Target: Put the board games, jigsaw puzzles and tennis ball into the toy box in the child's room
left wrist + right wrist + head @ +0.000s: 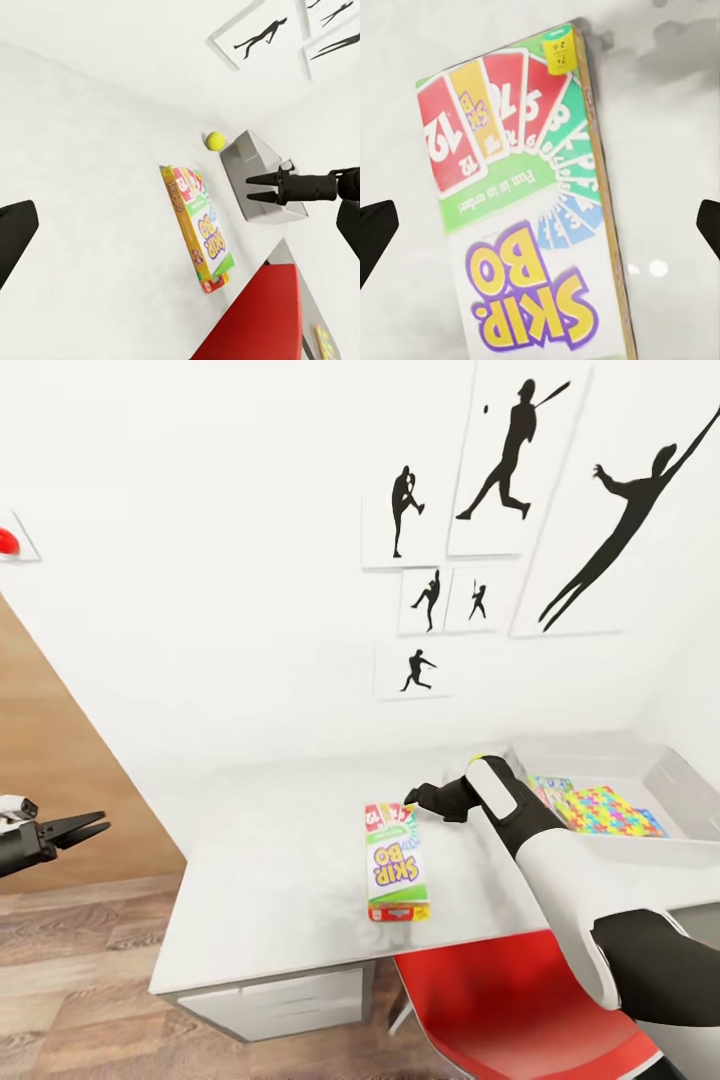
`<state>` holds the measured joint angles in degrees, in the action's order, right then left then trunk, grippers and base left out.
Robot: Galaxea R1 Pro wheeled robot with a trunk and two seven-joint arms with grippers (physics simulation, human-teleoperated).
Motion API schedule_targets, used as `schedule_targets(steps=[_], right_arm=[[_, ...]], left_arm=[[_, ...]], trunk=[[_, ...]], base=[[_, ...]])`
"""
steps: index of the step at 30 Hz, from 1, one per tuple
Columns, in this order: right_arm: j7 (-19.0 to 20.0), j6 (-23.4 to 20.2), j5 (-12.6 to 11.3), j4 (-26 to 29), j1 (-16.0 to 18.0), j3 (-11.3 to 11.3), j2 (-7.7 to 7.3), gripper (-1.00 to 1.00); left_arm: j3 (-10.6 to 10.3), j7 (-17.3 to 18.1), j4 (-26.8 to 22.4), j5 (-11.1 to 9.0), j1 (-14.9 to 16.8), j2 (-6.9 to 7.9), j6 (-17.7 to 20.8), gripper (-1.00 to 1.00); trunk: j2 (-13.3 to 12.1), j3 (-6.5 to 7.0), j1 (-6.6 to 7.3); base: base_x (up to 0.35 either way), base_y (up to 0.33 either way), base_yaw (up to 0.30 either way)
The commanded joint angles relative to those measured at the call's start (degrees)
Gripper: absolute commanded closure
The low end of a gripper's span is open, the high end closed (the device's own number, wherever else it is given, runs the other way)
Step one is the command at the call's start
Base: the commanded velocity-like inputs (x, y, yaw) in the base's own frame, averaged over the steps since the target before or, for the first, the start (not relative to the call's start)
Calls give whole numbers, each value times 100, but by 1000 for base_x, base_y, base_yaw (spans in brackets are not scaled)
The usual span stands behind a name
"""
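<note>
Our right gripper [412, 797] hovers with jaws spread over the far end of the Skip-Bo box [396, 860], which lies flat on the table [260, 880], likely lining up a grasp. Our left gripper [92, 825] waits off the table, jaws parted, empty. The toy box [690, 785] sits near the game's right, already holding puzzles [600, 810].

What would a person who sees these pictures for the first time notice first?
The eye goes first to the bright Skip-Bo box, lying flat near the front of the white table, with the right gripper open just above its far end. Next come the colourful jigsaw puzzles already in the grey toy box at the table's right end. On the wall behind hang black silhouette pictures of ball players.
</note>
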<state>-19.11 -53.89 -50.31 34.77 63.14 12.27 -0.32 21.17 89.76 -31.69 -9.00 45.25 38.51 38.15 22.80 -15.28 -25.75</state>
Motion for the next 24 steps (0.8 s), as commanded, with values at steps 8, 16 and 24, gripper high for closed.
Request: schedule_targets(steps=[8, 16, 24], right_arm=[[-51, -7, -50, 12, 5, 21, -17, -100], [-55, 0, -50, 13, 10, 15, -28, -100], [-57, 8, -49, -1, 89, 19, -37, -100]], left_arm=[[12, 24, 35, -14, -19, 74, 61, -100], [10, 24, 39, -14, -32, 94, 56, -100], [10, 24, 40, -14, -33, 95, 53, -100]], trunk=[[12, -85, -3], [12, -159, -3], [12, -232, -3]], base=[[0, 134, 0], [0, 36, 0], [26, 103, 0]])
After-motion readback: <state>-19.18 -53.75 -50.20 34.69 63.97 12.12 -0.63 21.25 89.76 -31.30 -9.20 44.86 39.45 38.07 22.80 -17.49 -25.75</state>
